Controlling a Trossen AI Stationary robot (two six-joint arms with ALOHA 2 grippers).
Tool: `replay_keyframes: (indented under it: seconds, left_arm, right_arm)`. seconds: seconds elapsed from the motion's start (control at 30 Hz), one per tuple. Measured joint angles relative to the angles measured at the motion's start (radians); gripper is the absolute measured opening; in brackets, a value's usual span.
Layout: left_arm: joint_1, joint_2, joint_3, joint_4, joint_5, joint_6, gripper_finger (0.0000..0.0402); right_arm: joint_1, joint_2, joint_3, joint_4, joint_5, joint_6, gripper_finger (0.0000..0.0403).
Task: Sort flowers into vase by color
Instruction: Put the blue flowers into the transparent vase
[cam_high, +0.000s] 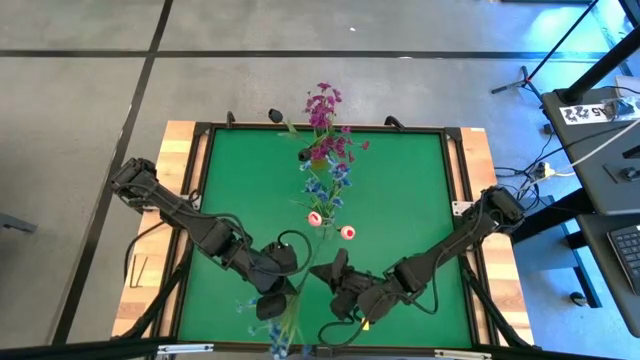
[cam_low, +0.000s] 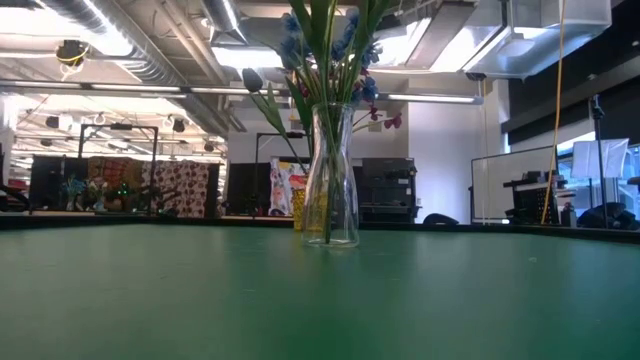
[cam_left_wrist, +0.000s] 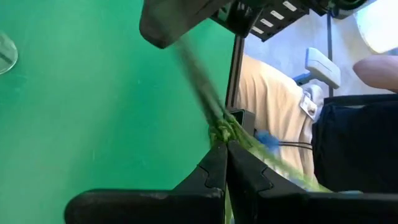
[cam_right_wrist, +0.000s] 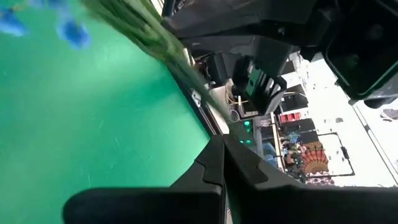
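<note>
Where green table (cam_high: 400, 190) spreads, workshop behind

Both arms reach toward six o'clock; the left gripper (cam_high: 274, 300) and the right gripper (cam_high: 335, 270) (fingers pressed together) sit side by side.

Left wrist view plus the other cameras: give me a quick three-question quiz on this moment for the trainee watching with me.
1. Multiple choice: which gripper is clamped on the green stem?
A. left gripper
B. right gripper
C. neither
2. True or false: the vase stands upright on the green table, with flowers already in it.
3. Fill in: the blossoms on the held stem are ___ in colour.

Key: 1 A, its fingers are shut on the stem near the table's near edge. 2 true. 3 blue.
</note>
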Motion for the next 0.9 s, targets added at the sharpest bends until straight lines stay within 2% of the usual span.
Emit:
replay_keyframes:
  seconds: [0.27,0.4,0.53,0.7,0.9]
  left_arm:
    - [-0.006,0.000,0.000,-0.006,-0.004,0.018,0.0000]
    - [-0.005,0.000,0.000,-0.018,-0.021,0.018,0.0000]
    - [-0.002,0.000,0.000,-0.058,-0.041,0.015,0.0000]
    - [0.016,0.000,0.000,-0.064,-0.044,-0.002,0.0000]
    - [0.041,0.000,0.000,-0.032,-0.005,-0.009,0.0000]
  right_arm:
    - [0.000,0.000,0.000,-0.019,0.007,0.006,0.0003]
    - [0.008,0.000,0.000,-0.066,-0.004,0.008,0.0019]
    - [0.025,0.000,0.000,-0.126,-0.007,0.017,0.0052]
    - [0.055,0.000,0.000,-0.136,-0.029,0.015,0.0113]
    - [0.057,0.000,0.000,-0.107,-0.024,-0.033,0.0171]
